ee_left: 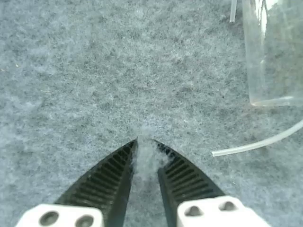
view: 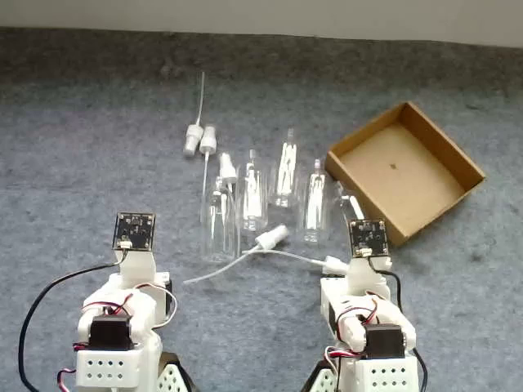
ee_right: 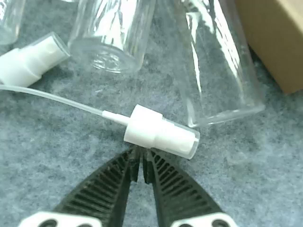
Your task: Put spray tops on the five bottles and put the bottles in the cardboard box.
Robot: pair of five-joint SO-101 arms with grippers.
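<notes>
Five clear bottles lie side by side on the grey carpet, among them one at the left and one near the cardboard box. Three white spray tops lie beyond the bottles, and two more lie in front of them. My left gripper is shut over bare carpet, beside a bottle's base and a dip tube. My right gripper is shut with nothing in it, its tips just short of a spray top with a long tube. Two bottles lie just past that top.
The open, empty cardboard box stands at the right; its corner is close to the nearest bottle. Another spray top lies beside the right gripper's one. Both arm bases stand at the near edge. Bare carpet spreads to the left.
</notes>
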